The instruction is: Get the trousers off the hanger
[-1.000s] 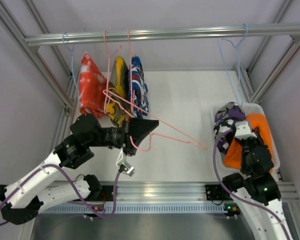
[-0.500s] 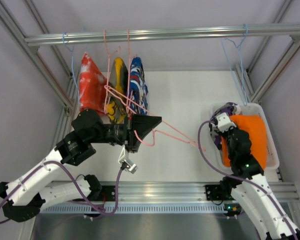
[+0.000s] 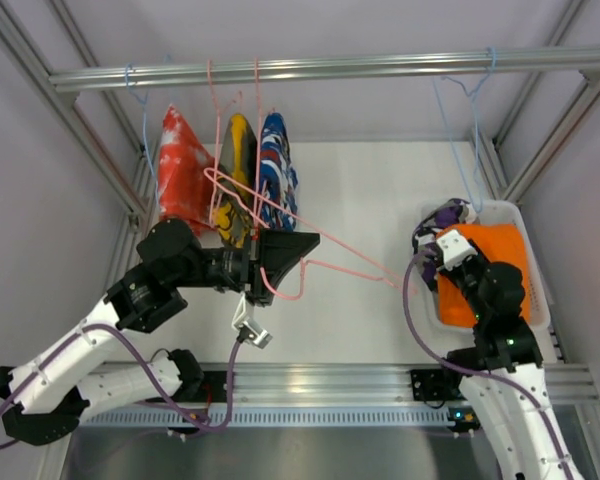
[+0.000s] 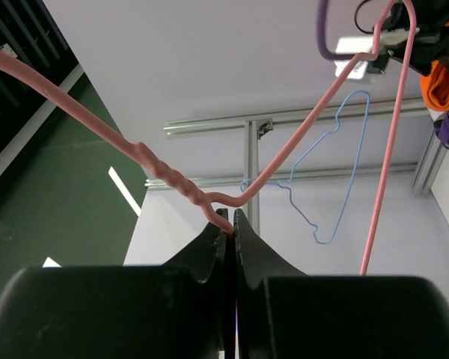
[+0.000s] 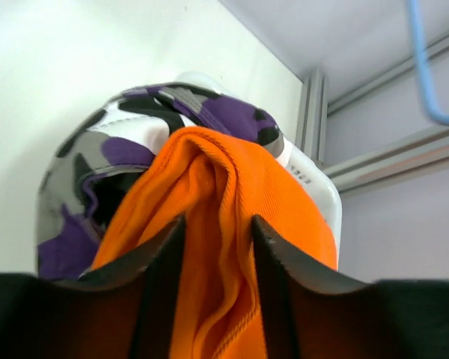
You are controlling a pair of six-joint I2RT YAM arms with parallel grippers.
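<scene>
in the white bin (image 3: pixel 502 208) at the right, the orange trousers (image 5: pixel 284 224) lie against the camouflage trousers (image 5: pixel 135 127), with the right gripper (image 5: pixel 217 224) spread open astride the orange fold; best lift straight up, snagging nothing, while the left gripper (image 4: pixel 230 224) stands clenched on the pink hanger (image 4: pixel 172 183)

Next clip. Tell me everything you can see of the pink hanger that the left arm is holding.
The pink hanger is thin wire, pink all over, with a twisted neck and a triangular frame. No garment is on it. The left pincer is shut on it just below the twist. It is held steeply tilted above the table, and its far corner reaches toward the white bin on the right. Whether its hook end touches the hanging garments cannot be told.
</scene>
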